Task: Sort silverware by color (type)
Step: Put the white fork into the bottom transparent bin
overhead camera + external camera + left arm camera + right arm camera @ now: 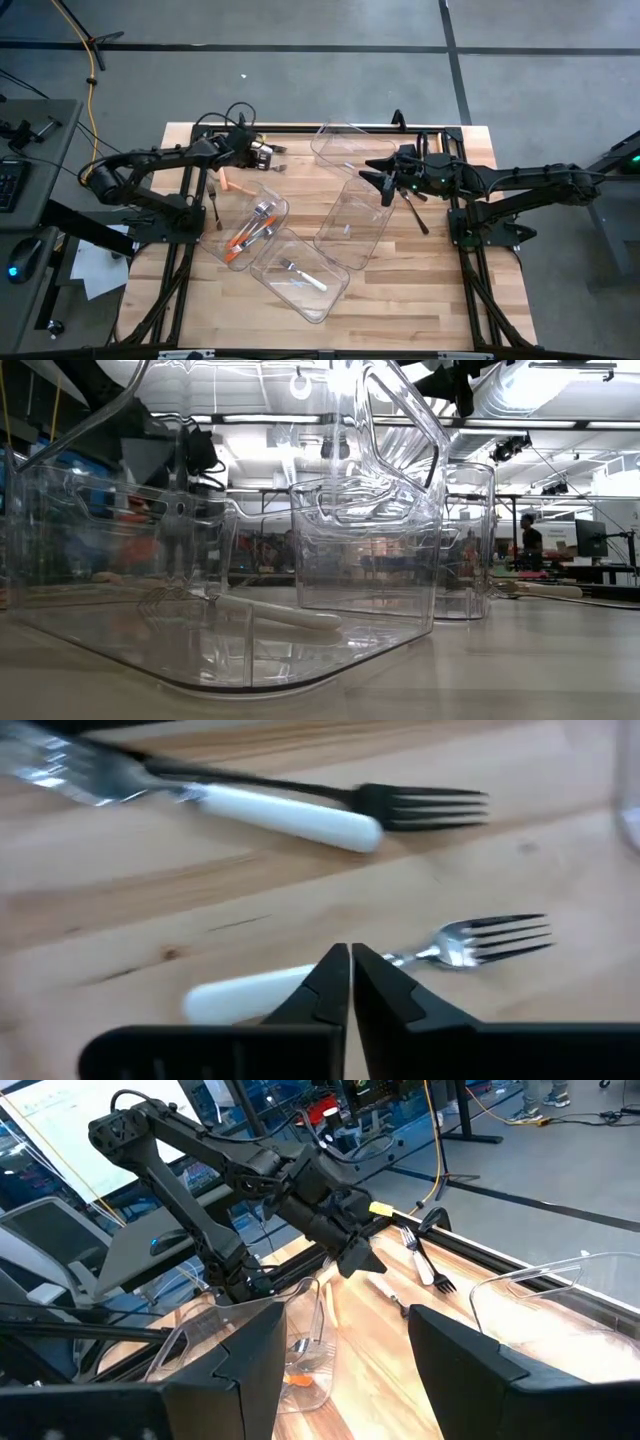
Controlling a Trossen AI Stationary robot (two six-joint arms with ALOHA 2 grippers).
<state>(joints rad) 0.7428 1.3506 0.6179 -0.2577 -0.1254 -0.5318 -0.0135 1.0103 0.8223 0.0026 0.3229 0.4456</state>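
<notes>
Sorting looks partly done, by my reading. One clear bin (262,222), just in front of the left claw (262,152), holds orange-handled pieces (240,245) with silver heads, and the bin beyond it (300,275) holds a single white-handled fork (303,273). Two more bins (352,225) near the right claw (384,183) appear empty, though clear plastic makes that hard to confirm.

Several pieces remain loose on the counter (400,290). The left claw has its fingers pressed together, hovering directly over a white-handled fork (470,938); it holds nothing, since the fork lies on the counter below the fingertips. Just past the claw lie a second white-handled fork (290,815) and a black fork (425,806), crossing each other. An orange piece (236,184) and a dark utensil (213,200) sit beside the left arm.

The right claw stands with fingers apart, empty, with a black utensil (415,212) lying just beside it. So black pieces are entirely unsorted.
</notes>
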